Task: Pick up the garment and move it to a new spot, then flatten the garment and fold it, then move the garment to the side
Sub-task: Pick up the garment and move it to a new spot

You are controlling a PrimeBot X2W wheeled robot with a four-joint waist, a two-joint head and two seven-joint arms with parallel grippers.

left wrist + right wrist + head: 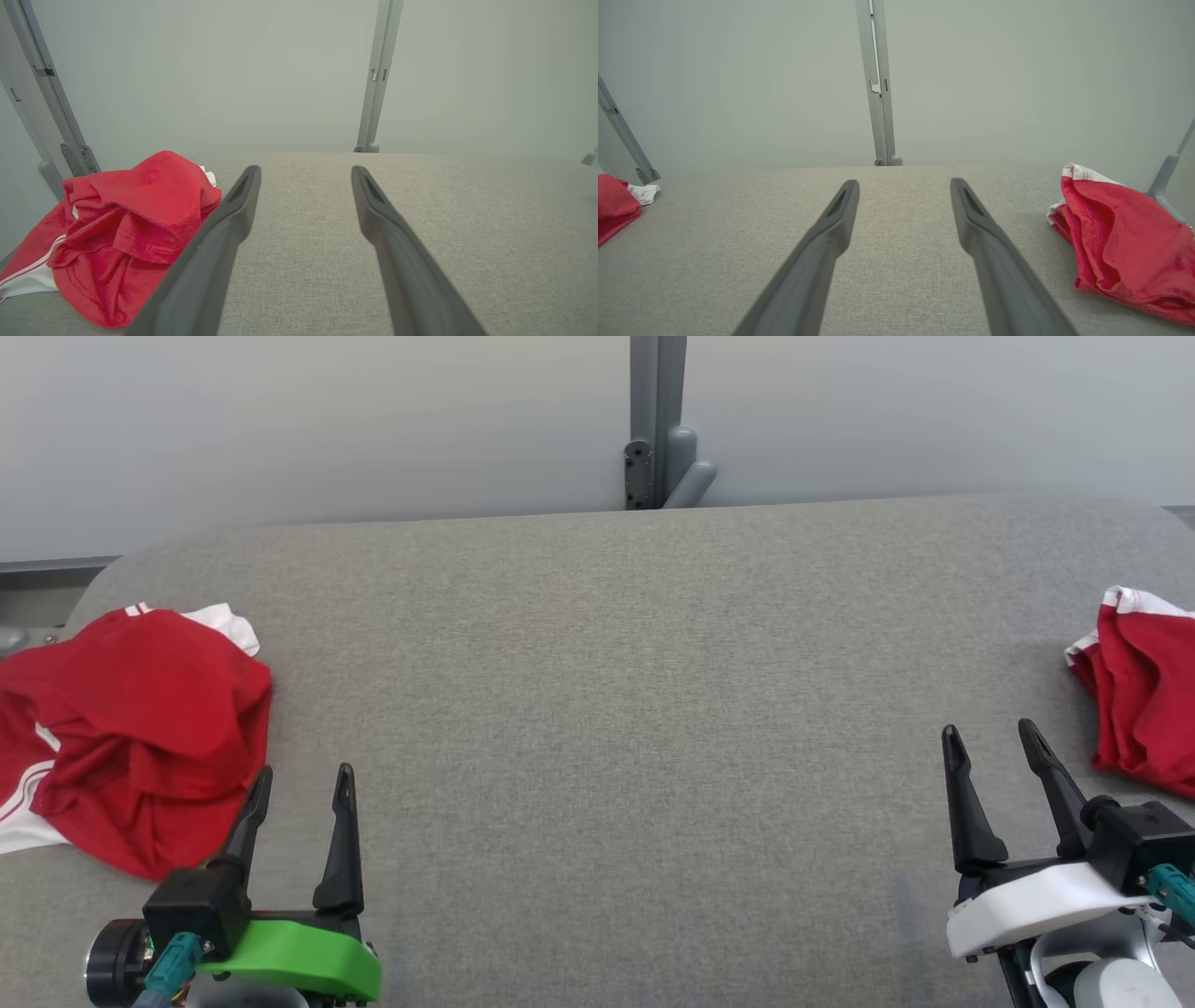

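Left end effector [305,772] spread empty, crumpled red garment [131,728] just beside

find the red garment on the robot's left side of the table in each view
head view: left red garment at the left edge, next to the left gripper
left wrist view: lower left corner
right wrist view: far left edge, mostly cut off
shared landmark: grey post behind the table

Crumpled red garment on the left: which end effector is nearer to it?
Left. The left end effector sits beside the crumpled red garment, one finger at its edge; the right end effector is across the table, by the other red garment.
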